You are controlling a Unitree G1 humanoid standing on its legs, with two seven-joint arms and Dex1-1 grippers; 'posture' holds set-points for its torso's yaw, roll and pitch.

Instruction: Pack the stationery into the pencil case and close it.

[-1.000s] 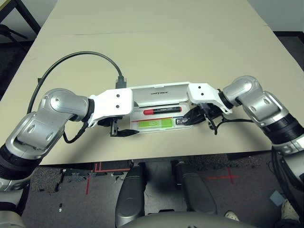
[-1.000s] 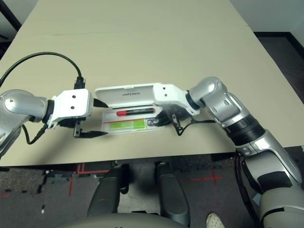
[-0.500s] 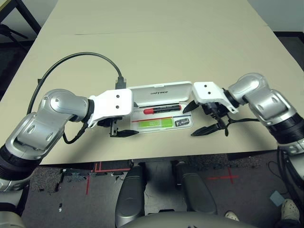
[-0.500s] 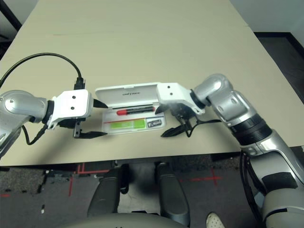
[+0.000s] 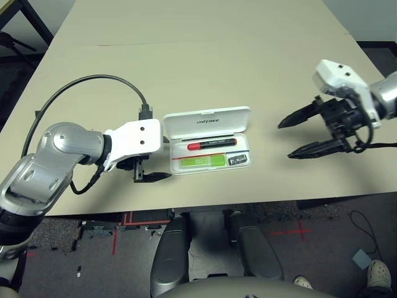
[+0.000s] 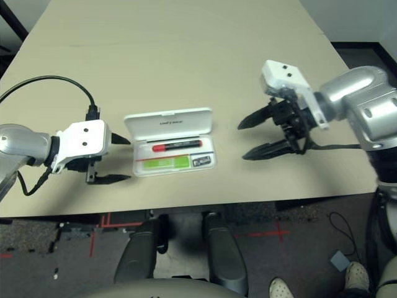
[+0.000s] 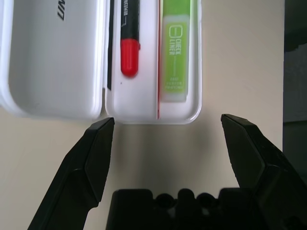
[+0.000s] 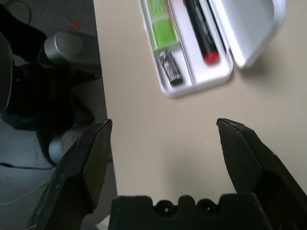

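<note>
Right claw [image 5: 303,135] spread wide and empty, raised above bare worktop [image 5: 248,56], well apart from the pencil case [image 5: 209,138], fingers aimed back toward it. Left claw [image 5: 158,155] likewise released, holding nothing, low over the worktop just beside the case's left end, one black fingertip [image 5: 162,176] near the tray's front corner, not touching.

Between the two claws, pencil case lying open near the worktop's front edge: white lid [image 5: 207,121] with black lettering tipped back on its hinge, tray in front. Inside the tray, red-and-black marker [image 5: 212,144] along the rear row; lime-green and white stick [image 5: 202,161] along the front row; small dark grey piece [image 5: 239,160] at the right end, just beside the green stick. Black cable [image 5: 80,87] arcing over the worktop from the left wrist.
</note>
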